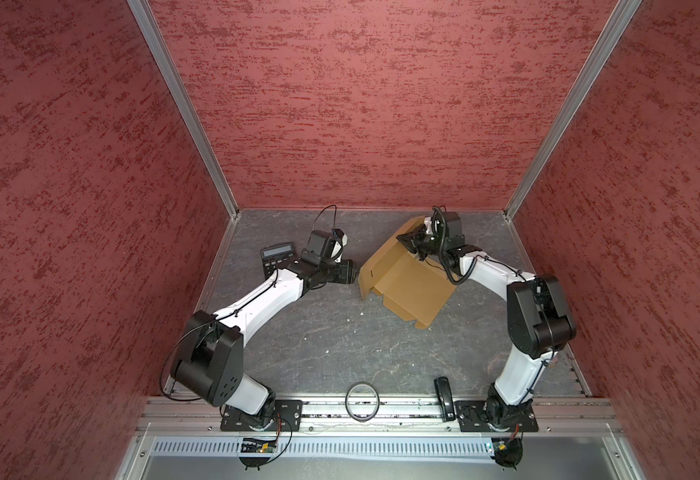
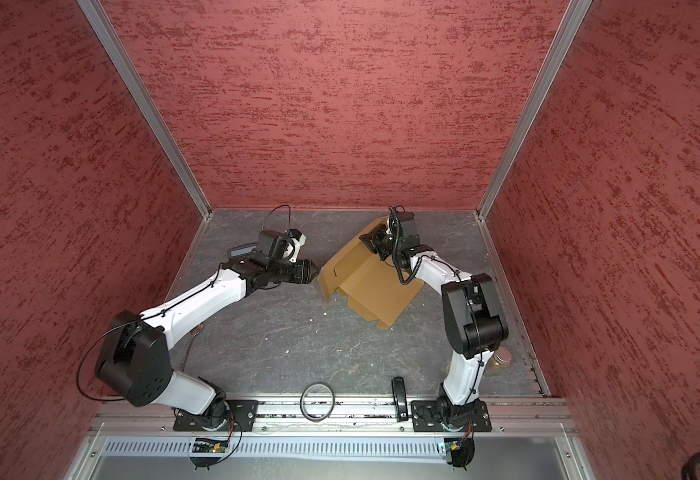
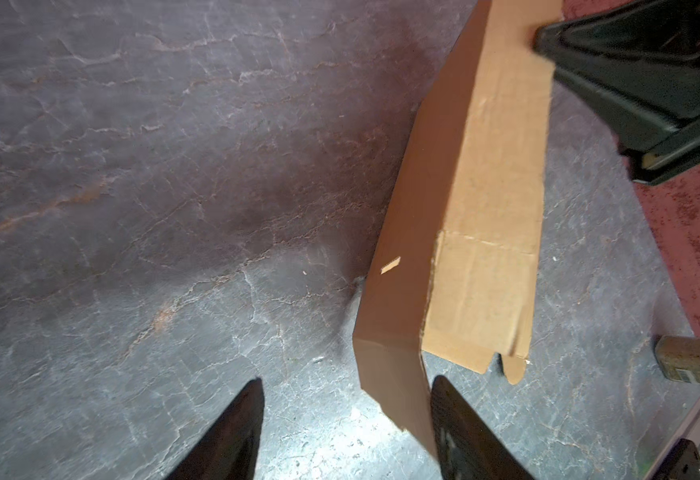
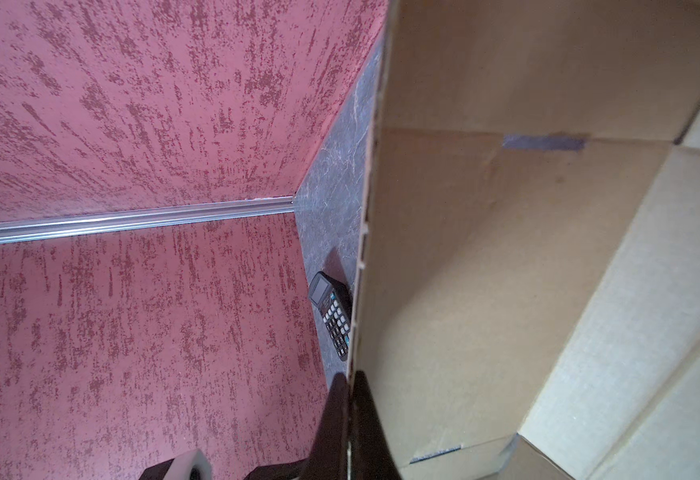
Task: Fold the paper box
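The paper box (image 1: 410,286) (image 2: 375,286) is a tan cardboard sheet lying at the back right of the floor, its left panel folded up. My right gripper (image 1: 400,237) (image 2: 363,239) is shut on the upper edge of that raised panel; in the right wrist view the gripper (image 4: 350,376) pinches the cardboard (image 4: 506,270) edge-on. My left gripper (image 1: 354,272) (image 2: 311,272) stands open at the panel's near corner. In the left wrist view the gripper (image 3: 347,382) has the corner of the box (image 3: 485,208) between its fingers, close against one of them.
A black calculator (image 1: 277,253) (image 4: 331,316) lies at the back left, behind the left arm. A dark ring (image 1: 362,401) and a black oblong object (image 1: 444,397) lie on the front rail. A jar (image 2: 502,357) stands by the right arm. Red walls enclose three sides.
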Available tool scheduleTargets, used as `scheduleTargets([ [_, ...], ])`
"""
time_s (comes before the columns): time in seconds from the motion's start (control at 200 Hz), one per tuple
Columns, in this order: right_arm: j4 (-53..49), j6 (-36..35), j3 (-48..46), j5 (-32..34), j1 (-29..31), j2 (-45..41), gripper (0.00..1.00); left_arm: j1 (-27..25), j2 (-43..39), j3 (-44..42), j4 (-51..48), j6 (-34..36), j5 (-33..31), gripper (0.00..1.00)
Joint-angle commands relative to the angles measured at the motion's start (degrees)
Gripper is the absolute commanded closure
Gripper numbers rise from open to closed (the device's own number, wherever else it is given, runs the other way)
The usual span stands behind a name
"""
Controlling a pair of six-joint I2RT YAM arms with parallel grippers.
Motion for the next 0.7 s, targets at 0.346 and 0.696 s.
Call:
scheduleTargets([
  [0.346, 1.59, 0.07, 0.85, 1.4, 0.51, -0.87, 0.95, 2.54, -2.93, -9.72, 2.04, -1.23, -1.31, 0.32],
  [0.696, 1.41, -0.01, 0.49, 1.32, 0.63, -0.84, 0.96, -1.5, 2.8, -12.16, 12.42, -2.12, -2.01, 0.32],
])
